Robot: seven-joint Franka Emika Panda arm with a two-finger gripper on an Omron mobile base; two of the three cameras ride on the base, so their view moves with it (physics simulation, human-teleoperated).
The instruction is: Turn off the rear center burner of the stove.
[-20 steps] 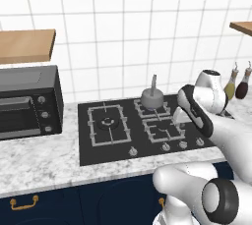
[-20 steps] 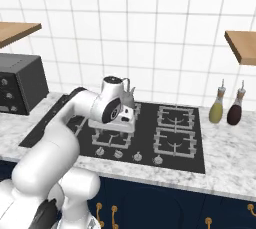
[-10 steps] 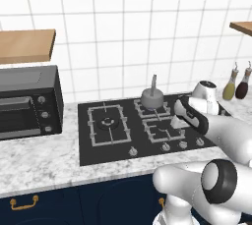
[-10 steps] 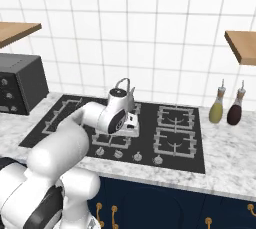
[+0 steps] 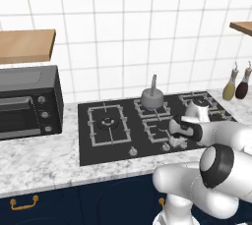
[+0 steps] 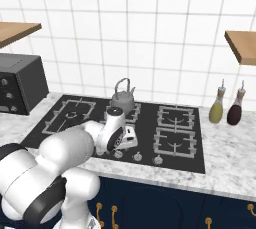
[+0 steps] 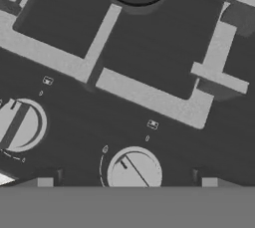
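Gripper [image 7: 127, 184] low over the stove's [image 5: 98, 148] near knob row, one silver knob [image 7: 134, 171] between the tips; jaws released, not touching it. Speckled grey counter [image 5: 39, 162] around the black glass. Kettle [image 5: 151, 97] sits on the rear center burner [image 6: 133, 111]. Toaster oven [image 5: 27, 103] far left, two bottles [image 6: 227, 108] far right, white tiled wall [image 5: 123, 42] behind.

Tool [image 5: 173, 135] fingertips behind the wrist; stove [image 7: 74, 18] grates cropped in hand view.
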